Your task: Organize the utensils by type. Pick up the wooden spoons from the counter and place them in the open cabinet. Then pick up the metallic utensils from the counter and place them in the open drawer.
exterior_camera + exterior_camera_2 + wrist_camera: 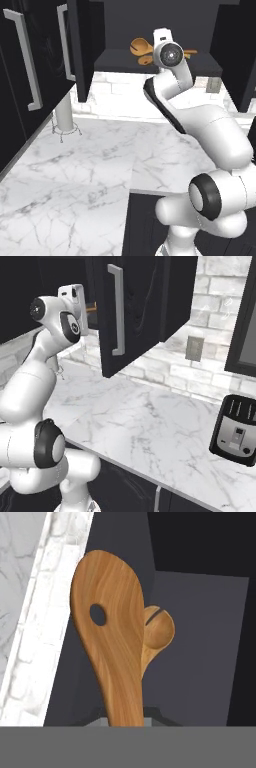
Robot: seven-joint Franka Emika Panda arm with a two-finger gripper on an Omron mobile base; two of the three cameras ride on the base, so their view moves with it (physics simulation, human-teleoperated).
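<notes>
My gripper (125, 721) is shut on the handle of a large wooden spoon (111, 642) with a broad bowl and a round hole in it. The spoon is held inside the open cabinet (125, 62), over its dark shelf. A smaller wooden spoon (159, 632) lies just behind it on that shelf. In the left base view, two tan spoon bowls (141, 47) show to the left of my wrist (169, 53), which hides the fingers. The metallic utensils are out of view. The white marble counter (95, 155) stretches below the cabinet.
The cabinet door (135, 306) stands swung open beside my arm. A white post on a wire foot (65, 116) stands at the counter's back left. A black toaster (235, 431) sits at the far right. Dark cabinets lie below the counter's front edge.
</notes>
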